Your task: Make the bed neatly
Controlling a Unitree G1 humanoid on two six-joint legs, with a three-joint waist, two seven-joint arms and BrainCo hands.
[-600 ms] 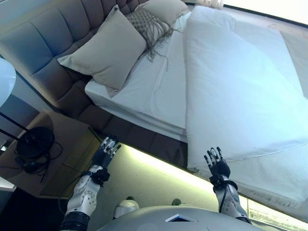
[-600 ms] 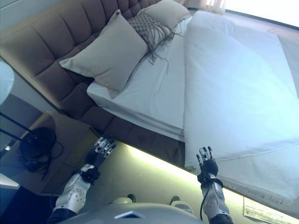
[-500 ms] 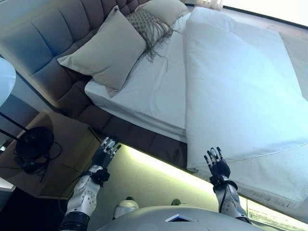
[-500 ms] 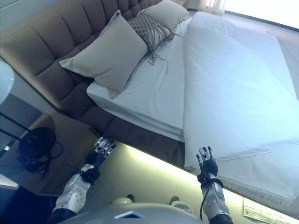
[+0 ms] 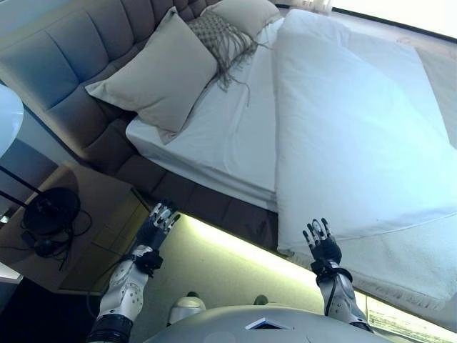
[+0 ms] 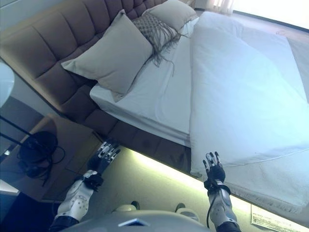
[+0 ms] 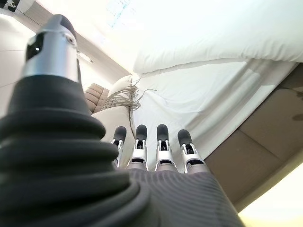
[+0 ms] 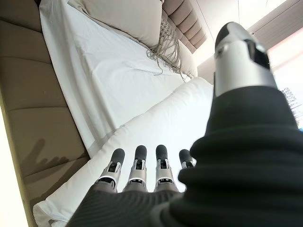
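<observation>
A bed with a white sheet (image 5: 228, 136) and a white duvet (image 5: 357, 136) lies ahead; the duvet covers the right part and its near edge hangs over the bed's side. Against the padded headboard (image 5: 71, 64) lean a large beige pillow (image 5: 161, 71), a fringed cushion (image 5: 218, 36) and another pillow (image 5: 246, 14). My left hand (image 5: 157, 225) is open, held below the bed's side near the nightstand, touching nothing. My right hand (image 5: 323, 244) is open just below the duvet's hanging corner (image 8: 57, 205), apart from it.
A wooden nightstand (image 5: 78, 229) stands at the left with a black lamp base and cord (image 5: 46, 214) on it. A lit strip (image 5: 235, 246) runs under the bed frame. A pale printed sheet (image 5: 407, 314) lies at the lower right.
</observation>
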